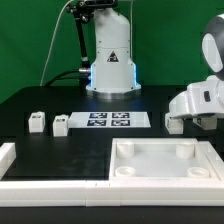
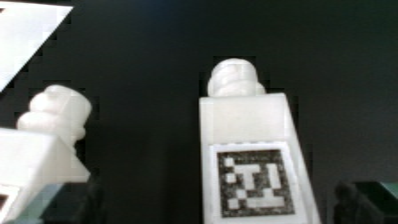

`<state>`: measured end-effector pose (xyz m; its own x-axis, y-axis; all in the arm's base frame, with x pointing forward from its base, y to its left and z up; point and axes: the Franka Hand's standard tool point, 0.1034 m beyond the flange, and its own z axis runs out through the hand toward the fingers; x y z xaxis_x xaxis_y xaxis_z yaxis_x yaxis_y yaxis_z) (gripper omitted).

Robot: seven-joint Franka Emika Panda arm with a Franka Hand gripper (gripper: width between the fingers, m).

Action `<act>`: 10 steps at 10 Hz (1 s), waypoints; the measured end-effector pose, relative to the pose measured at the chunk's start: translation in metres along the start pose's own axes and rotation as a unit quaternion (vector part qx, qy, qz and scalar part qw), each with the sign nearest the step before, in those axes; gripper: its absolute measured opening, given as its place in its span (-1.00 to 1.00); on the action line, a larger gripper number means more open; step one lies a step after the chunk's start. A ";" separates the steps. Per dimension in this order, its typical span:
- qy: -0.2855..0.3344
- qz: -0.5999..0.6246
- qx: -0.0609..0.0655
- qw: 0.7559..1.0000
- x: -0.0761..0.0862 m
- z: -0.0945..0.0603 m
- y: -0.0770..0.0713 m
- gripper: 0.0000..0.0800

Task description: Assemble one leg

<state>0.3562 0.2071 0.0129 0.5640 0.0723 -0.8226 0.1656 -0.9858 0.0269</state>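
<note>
A leg (image 1: 61, 124) and a second leg (image 1: 37, 122) stand at the marker board's (image 1: 108, 120) nine o'clock. The tabletop (image 1: 160, 166) lies at its five o'clock.

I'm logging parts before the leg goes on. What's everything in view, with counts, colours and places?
legs by the marker board: two, white, on the table, at the exterior view's left of the board
legs under the gripper: two, white, side by side in the wrist view; one shows a black-and-white tag
tray-like piece with corner sockets: one, white, front of the table at the exterior view's right
marker board: one, white with black tags, mid-table
edge rails: several, white, along the front and at the exterior view's left
table: one, black
arm base: one, white, behind the marker board
gripper: one, pale grey, exterior view's right, dark fingers spread wide
</note>
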 end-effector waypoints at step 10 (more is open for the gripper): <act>-0.006 -0.006 -0.001 1.000 -0.006 -0.008 0.006 -0.27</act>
<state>0.3606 0.2019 0.0223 0.5517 0.0822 -0.8300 0.1743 -0.9845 0.0184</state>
